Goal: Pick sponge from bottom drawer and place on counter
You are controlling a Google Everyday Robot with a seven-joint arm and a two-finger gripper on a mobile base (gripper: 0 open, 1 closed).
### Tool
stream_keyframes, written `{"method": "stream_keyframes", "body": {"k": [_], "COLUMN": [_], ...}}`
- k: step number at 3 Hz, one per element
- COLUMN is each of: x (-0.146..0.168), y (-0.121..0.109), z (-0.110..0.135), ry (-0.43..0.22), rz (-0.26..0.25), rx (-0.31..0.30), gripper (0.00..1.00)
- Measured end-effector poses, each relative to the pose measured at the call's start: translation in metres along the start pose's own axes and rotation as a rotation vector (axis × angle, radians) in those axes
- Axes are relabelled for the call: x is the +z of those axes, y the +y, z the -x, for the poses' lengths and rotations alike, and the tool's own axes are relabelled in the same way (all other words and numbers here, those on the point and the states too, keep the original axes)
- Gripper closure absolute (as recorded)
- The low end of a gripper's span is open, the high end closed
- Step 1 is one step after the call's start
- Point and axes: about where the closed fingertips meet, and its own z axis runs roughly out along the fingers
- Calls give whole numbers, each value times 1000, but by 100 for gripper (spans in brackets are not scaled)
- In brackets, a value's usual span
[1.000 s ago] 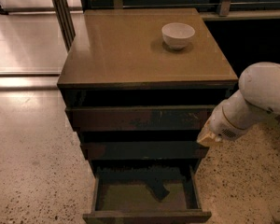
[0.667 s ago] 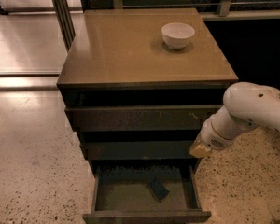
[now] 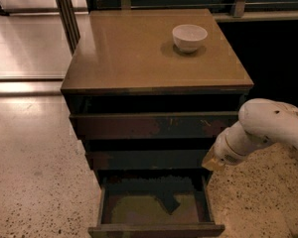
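The bottom drawer (image 3: 156, 229) is pulled open, and its olive-tan floor shows. The sponge (image 3: 170, 202) lies inside as a small dark flat shape on the right half of the floor. My gripper (image 3: 212, 163) hangs at the end of the white arm (image 3: 268, 125). It is just outside the drawer's right side, above and to the right of the sponge, level with the middle drawer's front. The counter (image 3: 139, 53) is the tan-brown top of the cabinet.
A white bowl (image 3: 189, 37) stands on the counter's far right part. Two upper drawers (image 3: 154, 125) sit slightly ajar above the open one. Speckled floor (image 3: 35, 172) lies left and right. A metal post (image 3: 67, 14) stands at the back left.
My arm has swung left and down, bringing the gripper closer to the right edge of the open bottom drawer. The sponge and bowl have not moved.
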Motion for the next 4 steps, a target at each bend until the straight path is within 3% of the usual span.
{"method": "stream_keyframes", "body": {"k": [1, 2, 3, 4], "x": [72, 145, 204, 235], "y": [4, -29, -75, -80], "z": [-30, -39, -45, -54], "ry": [-48, -140, -193, -210], "rz": [-7, -48, -48, -30], "rx": [-7, -5, 52, 91], "gripper": [100, 100, 100, 100]}}
